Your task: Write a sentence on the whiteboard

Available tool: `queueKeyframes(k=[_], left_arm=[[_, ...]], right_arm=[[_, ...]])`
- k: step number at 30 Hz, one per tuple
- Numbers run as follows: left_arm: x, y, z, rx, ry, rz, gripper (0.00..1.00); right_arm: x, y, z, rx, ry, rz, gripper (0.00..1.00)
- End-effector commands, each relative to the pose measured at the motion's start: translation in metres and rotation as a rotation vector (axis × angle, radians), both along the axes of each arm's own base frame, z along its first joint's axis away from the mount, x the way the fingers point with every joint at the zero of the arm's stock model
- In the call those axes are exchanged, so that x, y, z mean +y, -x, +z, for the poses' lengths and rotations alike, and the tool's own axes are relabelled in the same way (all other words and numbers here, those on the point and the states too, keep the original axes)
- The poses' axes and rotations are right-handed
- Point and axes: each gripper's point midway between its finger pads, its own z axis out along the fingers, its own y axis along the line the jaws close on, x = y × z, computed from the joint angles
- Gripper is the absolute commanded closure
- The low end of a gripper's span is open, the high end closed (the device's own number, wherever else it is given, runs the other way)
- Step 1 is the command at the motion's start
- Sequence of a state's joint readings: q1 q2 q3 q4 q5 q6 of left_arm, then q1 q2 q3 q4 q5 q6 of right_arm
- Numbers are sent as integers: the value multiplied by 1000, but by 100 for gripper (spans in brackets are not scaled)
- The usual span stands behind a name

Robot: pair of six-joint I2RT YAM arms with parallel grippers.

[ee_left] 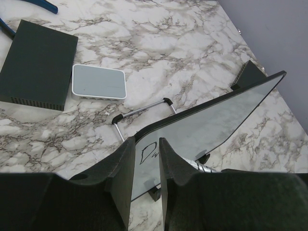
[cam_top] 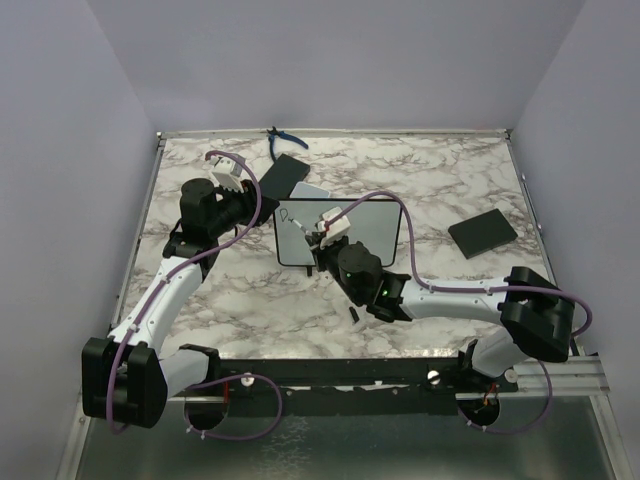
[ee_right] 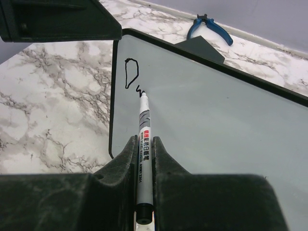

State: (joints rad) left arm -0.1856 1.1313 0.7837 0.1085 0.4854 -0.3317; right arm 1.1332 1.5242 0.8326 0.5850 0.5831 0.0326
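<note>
We see the whiteboard standing mid-tabletop, its left edge pinched by the left gripper, while the right gripper clamps a marker whose tip touches the sentence, only its first strokes written.

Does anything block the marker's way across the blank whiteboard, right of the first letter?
Nothing visible does. The white marker pen in the right gripper touches the black-framed white whiteboard beside the handwritten "D"; the surface to its right is bare. The left gripper clamps only the left edge.
</note>
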Motion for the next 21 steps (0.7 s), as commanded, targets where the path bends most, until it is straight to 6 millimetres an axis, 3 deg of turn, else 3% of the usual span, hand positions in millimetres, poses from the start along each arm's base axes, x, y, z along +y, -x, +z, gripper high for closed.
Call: queueKeyframes(k=[1,13,21], left_arm=[[-2,6,1,-7,-5,-14,73],[-2,6,0,-6,-5,-13,73],[-2,6,1,-8,-4,-13,73]], right_arm=[[-15,-5,12,-33,-22,-72,100],[-16,-1,6,-17,-13,-46,100],[-3,19,20,-83,-6,95,100]])
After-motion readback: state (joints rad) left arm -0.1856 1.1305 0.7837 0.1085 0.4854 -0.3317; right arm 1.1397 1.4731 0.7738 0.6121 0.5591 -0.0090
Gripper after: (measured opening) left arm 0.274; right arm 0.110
